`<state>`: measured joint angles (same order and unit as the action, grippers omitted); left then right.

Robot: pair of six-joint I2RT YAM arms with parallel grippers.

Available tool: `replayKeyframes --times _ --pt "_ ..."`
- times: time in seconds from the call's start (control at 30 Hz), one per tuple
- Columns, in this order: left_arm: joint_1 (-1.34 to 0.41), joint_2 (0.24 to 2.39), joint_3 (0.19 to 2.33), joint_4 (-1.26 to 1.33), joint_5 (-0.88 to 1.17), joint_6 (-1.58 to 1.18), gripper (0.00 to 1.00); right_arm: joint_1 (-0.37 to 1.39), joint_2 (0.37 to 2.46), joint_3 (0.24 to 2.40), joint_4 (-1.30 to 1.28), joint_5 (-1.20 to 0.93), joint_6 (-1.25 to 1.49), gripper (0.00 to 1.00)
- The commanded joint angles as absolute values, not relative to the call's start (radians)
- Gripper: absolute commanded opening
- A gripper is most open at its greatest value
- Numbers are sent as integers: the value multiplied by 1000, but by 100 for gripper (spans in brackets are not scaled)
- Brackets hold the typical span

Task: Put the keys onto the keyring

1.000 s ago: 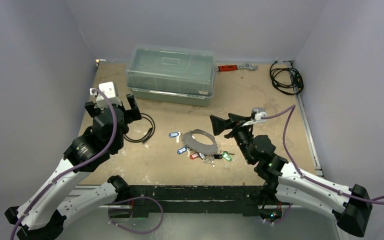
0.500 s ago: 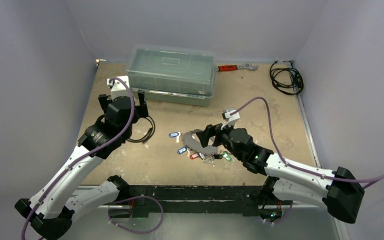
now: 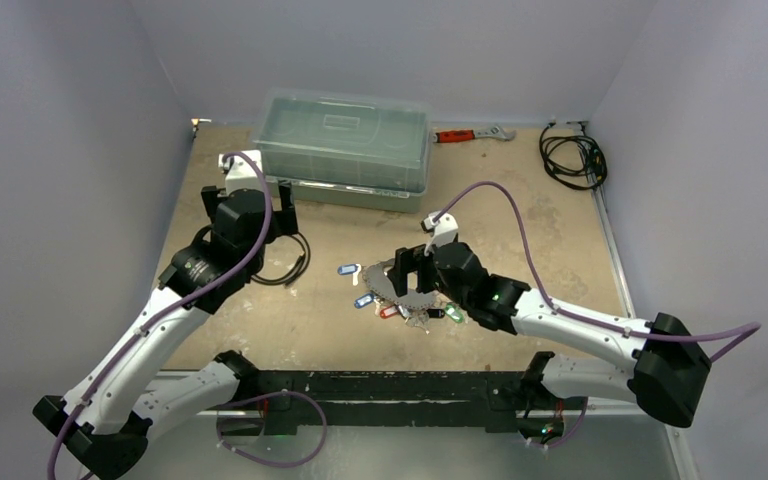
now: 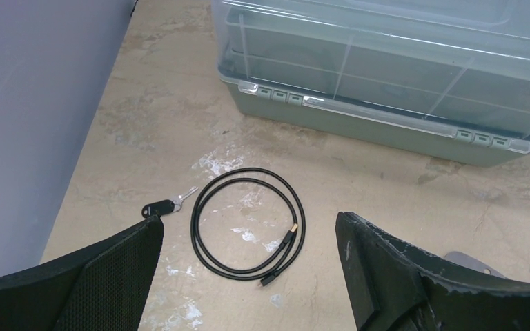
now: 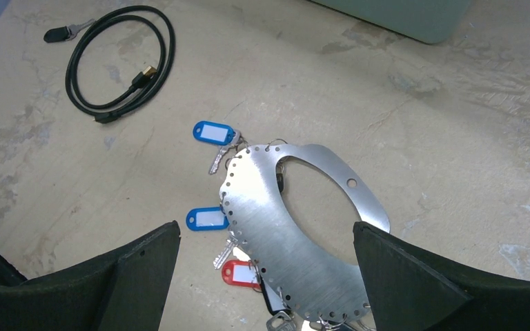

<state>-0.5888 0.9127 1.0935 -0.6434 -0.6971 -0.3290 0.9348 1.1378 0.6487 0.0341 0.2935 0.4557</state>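
Directly beneath wide-spread right pincer point(image 5: 266, 229): keyring point(image 5: 286, 248), keys point(image 5: 207, 218) clustered at rim

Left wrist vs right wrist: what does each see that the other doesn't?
Left wrist only: the box front with its latches, and the wall. Right wrist only: most of the keyring, with blue- and red-tagged keys at its rim. Both: the cable loop, the black-tagged key beside it, and a corner of the box.
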Motion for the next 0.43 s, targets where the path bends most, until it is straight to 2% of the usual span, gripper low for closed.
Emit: replayKeyframes --times 0.0,0.4 --pt "-577 914 1102 -603 -678 -316 93 934 1120 652 63 261 441 99" --pt "-574 904 1098 -611 -678 -319 92 934 1078 610 102 228 455 99"
